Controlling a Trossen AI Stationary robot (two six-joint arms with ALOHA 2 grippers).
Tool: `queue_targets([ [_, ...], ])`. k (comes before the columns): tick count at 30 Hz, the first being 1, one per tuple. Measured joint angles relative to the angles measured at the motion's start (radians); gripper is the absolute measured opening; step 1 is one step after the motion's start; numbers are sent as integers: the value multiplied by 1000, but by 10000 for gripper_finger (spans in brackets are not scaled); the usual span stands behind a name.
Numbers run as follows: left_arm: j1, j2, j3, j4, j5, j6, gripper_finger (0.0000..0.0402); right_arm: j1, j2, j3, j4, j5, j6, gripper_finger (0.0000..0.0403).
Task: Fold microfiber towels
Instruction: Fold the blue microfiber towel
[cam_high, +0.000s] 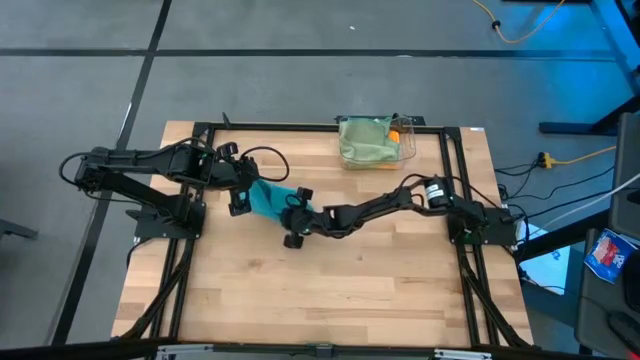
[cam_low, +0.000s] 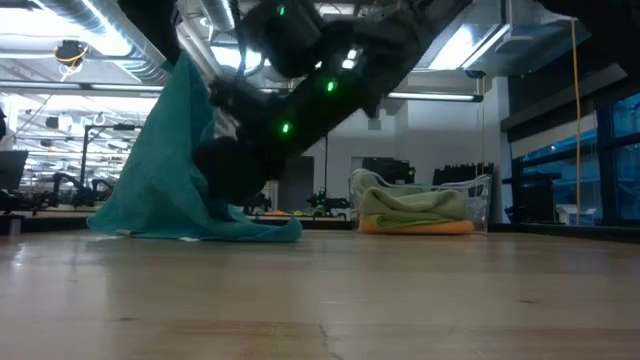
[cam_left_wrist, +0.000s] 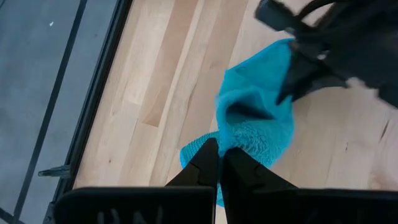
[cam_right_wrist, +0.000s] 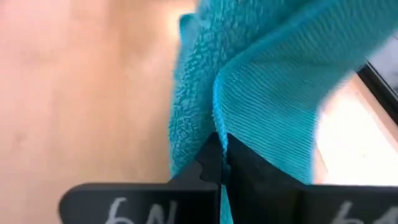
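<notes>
A teal towel (cam_high: 268, 200) sits left of the table's middle. It slopes up from the wood (cam_low: 170, 170) to a raised end. My left gripper (cam_left_wrist: 219, 155) is shut on that raised end, above the table. My right gripper (cam_right_wrist: 219, 155) reaches in from the table's right (cam_high: 297, 215) and is shut on the towel lower down, close to the table. The towel's bottom edge (cam_low: 200, 232) lies on the wood. Folded green towels (cam_low: 410, 205) lie on an orange one (cam_low: 420, 227) in a clear bin. My left gripper pinches the teal towel's raised end (cam_left_wrist: 235, 144) between its two fingers, slanting down from the table's left. The towel hangs below them in loose folds, with its lower part on the table. My right gripper pinches a folded edge of the teal towel (cam_right_wrist: 217, 127) between its two fingers, slanting down from the table's right. At least two layers rise from the fingers. This part is just above the wood.
The clear plastic bin (cam_high: 375, 140) stands at the table's far edge, right of centre. Bare wood (cam_high: 330, 290) stretches across the near half of the table. Black frame rails (cam_high: 455, 190) run along the table's sides.
</notes>
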Motion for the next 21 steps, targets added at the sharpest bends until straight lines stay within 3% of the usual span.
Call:
queue_targets([
  [5, 0, 0, 0, 2, 1, 0, 0, 26, -55, -1, -81, 39, -19, 6],
  [13, 0, 0, 0, 28, 7, 1, 0, 41, -243, 0, -409, 319, -16, 3],
  [21, 0, 0, 0, 36, -26, 2, 0, 41, -457, 0, -627, 431, -9, 2],
])
